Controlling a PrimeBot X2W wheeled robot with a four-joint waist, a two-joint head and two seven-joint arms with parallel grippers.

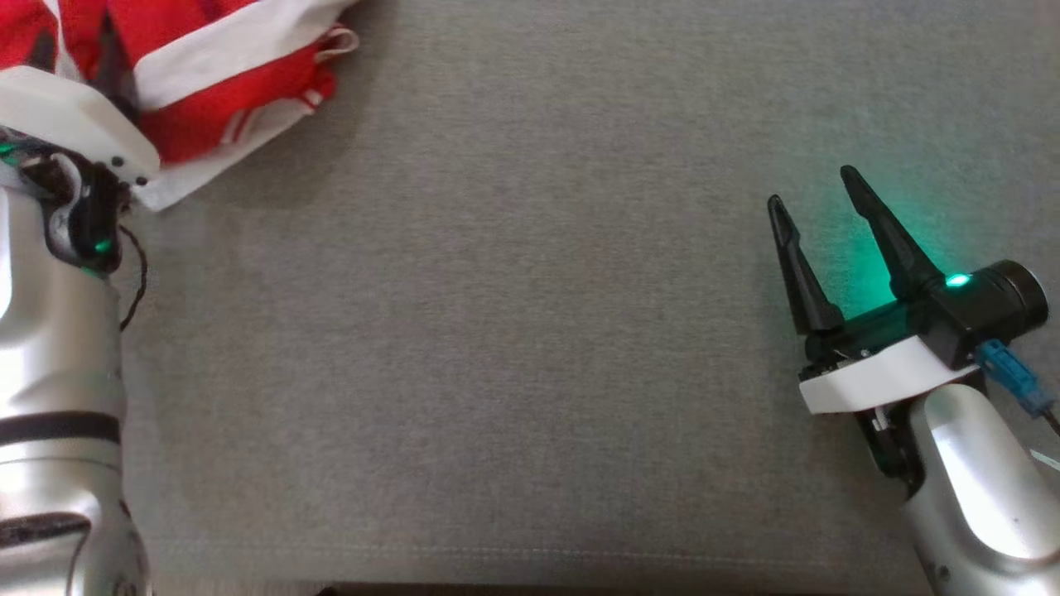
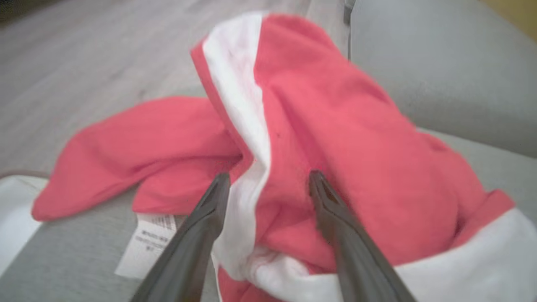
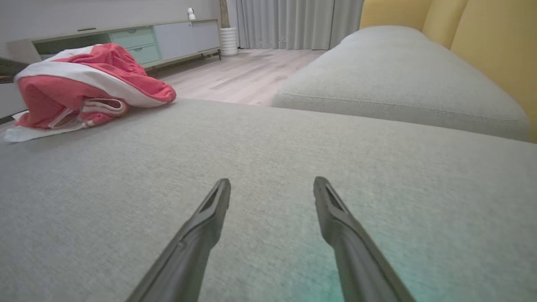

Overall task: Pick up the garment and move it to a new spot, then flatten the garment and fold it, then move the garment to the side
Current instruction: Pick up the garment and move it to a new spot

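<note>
Fingers (image 2: pixel 201 226) spread wide on left gripper (image 2: pixel 268 175), up against the garment (image 1: pixel 232 99) heaped at upper left of the head frame, and on right gripper (image 1: pixel 810 185); likely soft, light, limp, so pinch a thick bunched fold.

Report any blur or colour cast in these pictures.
Left wrist view: the garment is soft with blur, its upper edge smeared. Head view: green light tints the cushion by the right gripper. Right wrist view: faint green at the bottom edge.

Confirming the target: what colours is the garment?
The garment is red with white bands, clearest in the right wrist view.
</note>
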